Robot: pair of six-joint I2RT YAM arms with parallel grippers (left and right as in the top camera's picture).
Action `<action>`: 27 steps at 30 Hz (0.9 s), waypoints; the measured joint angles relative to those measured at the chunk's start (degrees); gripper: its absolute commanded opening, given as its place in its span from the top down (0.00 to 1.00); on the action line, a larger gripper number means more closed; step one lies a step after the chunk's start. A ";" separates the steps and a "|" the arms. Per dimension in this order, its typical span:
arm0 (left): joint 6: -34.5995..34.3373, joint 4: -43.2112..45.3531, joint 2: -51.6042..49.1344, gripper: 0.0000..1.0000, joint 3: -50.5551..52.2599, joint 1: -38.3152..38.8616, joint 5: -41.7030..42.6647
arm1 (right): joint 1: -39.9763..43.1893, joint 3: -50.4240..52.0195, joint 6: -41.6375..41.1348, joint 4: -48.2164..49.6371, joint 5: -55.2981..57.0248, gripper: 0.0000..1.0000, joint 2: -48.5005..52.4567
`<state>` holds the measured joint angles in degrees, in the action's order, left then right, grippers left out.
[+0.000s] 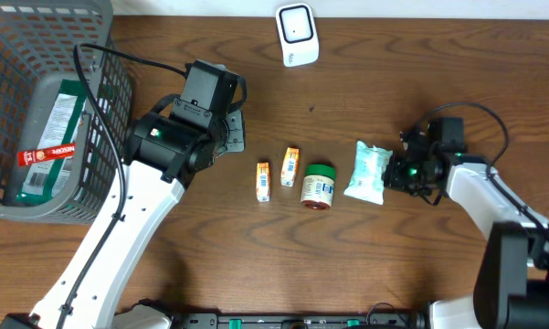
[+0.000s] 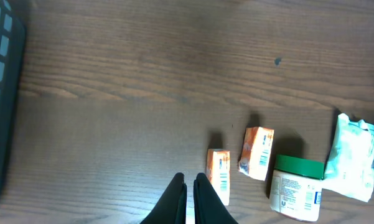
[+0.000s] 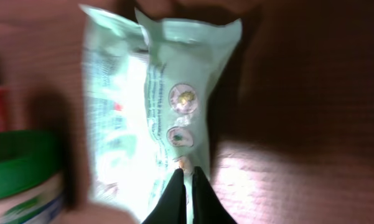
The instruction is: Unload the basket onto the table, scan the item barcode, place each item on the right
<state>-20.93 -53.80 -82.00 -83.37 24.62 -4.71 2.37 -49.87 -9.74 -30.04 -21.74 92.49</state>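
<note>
A dark wood-grain bench [image 1: 393,82] is pictured from above; a grey mesh basket [image 1: 100,110] is set at its left edge and a white scanner [image 1: 297,35] near its far edge; across the middle are laid, in a row, a small orange carton [image 1: 263,181], a second orange carton [image 1: 290,166], a green-lidded jar [image 1: 318,186] tipped on its side, and a pale green packet [image 1: 368,172].

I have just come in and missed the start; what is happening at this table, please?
The right end effector is shut on the edge of the pale green packet, which lies on the table. The left end effector is shut and empty. The white scanner at the far edge has nothing presented yet.
</note>
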 measured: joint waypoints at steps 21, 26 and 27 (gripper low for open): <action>0.00 -1.05 0.00 0.91 0.00 0.00 0.00 | -4.76 8.04 7.63 12.15 -7.89 0.95 0.46; 0.00 -1.05 0.00 0.91 0.00 0.00 0.00 | -4.74 8.90 5.51 14.73 -8.37 0.92 1.81; 0.00 -1.05 0.00 0.91 0.00 0.00 0.00 | -4.72 8.63 5.31 14.21 -8.59 0.92 1.81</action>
<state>-20.93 -54.85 -82.00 -83.37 24.62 -4.71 -2.35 -41.23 -4.43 -15.84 -30.33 94.30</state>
